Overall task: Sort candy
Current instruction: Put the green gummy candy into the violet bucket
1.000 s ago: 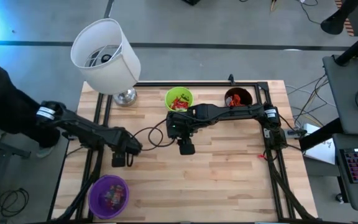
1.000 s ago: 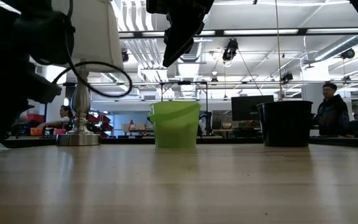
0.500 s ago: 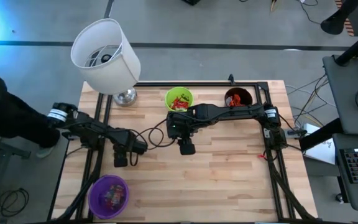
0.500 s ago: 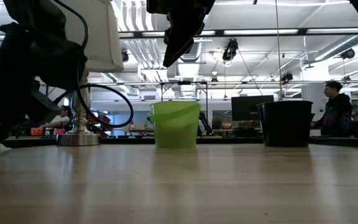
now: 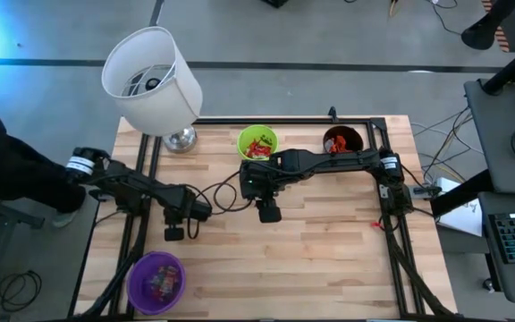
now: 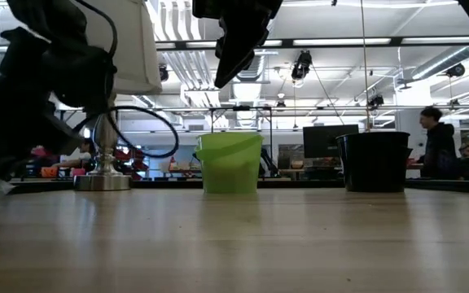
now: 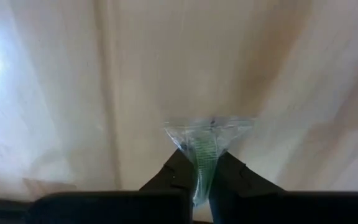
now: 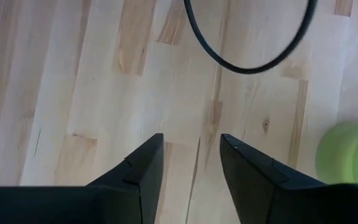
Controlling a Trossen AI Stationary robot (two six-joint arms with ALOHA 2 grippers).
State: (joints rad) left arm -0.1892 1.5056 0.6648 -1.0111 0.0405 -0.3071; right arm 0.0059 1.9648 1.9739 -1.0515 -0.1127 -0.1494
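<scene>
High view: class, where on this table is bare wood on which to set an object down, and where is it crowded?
Free: the wide stretch right of the purple cup and below the right gripper, out to the table's right edge. Crowded: the far edge, with lamp, green cup and black cup, and the left side around the left gripper.

Left hand (image 7: 197, 180) pinched closed low; right hand (image 8: 191, 163) parted, raised.

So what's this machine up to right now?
It is sorting candy into cups. The left gripper, low over the table's left side, has pinched a clear-wrapped green candy. The right gripper hangs open and empty mid-table near the green cup. A black cup and a purple cup already hold sweets.
</scene>
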